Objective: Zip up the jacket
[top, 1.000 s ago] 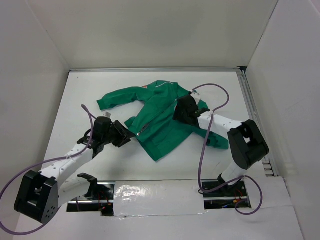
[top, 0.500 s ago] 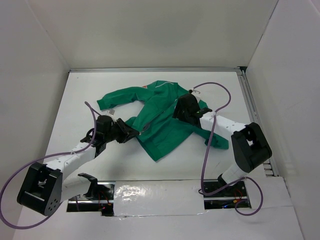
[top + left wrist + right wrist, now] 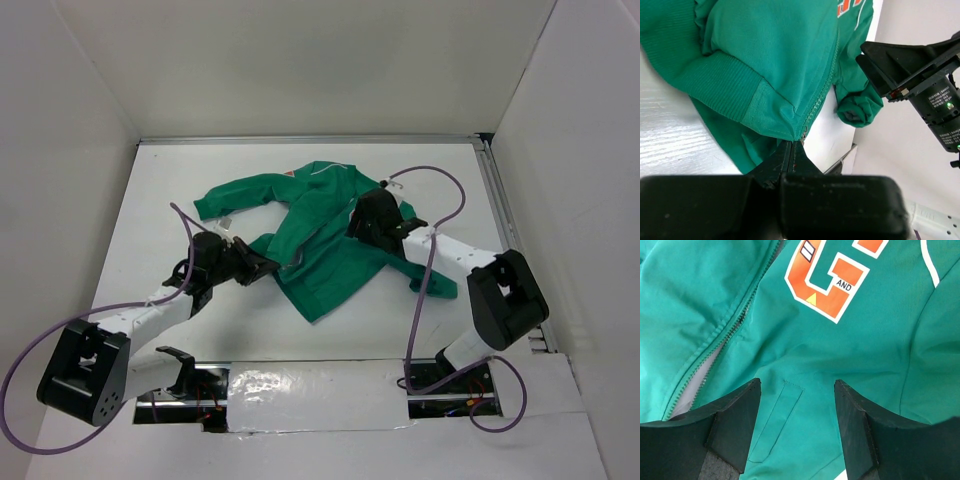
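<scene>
The green jacket point(image 3: 325, 240) lies spread on the white table, its front partly open. My left gripper point(image 3: 271, 265) is at the jacket's lower left edge. In the left wrist view the left gripper point(image 3: 792, 144) is shut on the jacket point(image 3: 775, 60) at the bottom end of the zipper point(image 3: 822, 95), and the fabric is drawn to a point at the tips. My right gripper point(image 3: 362, 222) hovers over the right front panel. Seen from its wrist, the right gripper point(image 3: 797, 390) is open above the jacket point(image 3: 805, 355), just below the orange G patch point(image 3: 827, 277), with the zipper point(image 3: 715, 347) to its left.
One sleeve point(image 3: 235, 198) stretches left along the table, the other cuff point(image 3: 855, 112) lies toward the right arm. A metal rail point(image 3: 500, 210) runs along the table's right edge. White walls enclose three sides. Purple cables loop off both arms.
My left gripper has stayed at the jacket's lower edge and shut on it at the zipper's bottom end. The right gripper has stayed open over the front panel.
</scene>
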`<control>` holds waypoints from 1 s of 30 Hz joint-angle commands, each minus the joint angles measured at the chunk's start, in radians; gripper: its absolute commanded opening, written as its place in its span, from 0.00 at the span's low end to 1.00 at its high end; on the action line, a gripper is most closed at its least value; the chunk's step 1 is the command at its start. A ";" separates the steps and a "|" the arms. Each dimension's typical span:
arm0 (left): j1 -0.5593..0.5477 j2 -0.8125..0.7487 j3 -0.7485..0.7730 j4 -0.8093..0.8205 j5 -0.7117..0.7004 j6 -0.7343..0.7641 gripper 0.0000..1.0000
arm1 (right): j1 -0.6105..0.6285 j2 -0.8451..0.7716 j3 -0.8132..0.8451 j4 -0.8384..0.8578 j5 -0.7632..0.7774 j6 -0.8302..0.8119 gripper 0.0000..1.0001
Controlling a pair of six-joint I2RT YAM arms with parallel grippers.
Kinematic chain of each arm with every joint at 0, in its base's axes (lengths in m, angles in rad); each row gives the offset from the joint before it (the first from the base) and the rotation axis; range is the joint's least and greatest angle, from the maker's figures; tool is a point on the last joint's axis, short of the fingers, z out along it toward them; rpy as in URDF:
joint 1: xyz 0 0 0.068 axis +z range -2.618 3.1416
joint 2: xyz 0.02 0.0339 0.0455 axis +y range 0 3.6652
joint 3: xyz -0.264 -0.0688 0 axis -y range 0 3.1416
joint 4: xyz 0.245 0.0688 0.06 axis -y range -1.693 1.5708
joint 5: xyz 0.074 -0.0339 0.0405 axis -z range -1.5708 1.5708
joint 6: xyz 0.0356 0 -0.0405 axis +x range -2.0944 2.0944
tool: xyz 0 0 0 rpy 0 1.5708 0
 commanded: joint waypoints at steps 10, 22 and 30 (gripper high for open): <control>0.003 -0.073 -0.011 0.088 0.013 0.090 0.00 | 0.045 -0.176 -0.055 0.212 -0.562 -0.344 0.68; -0.044 -0.047 0.010 0.014 -0.130 0.193 0.00 | 0.101 0.082 0.124 0.200 -1.003 -0.407 0.65; -0.077 0.043 -0.011 -0.066 -0.227 0.136 0.00 | 0.150 0.246 0.242 0.118 -0.798 -0.449 0.65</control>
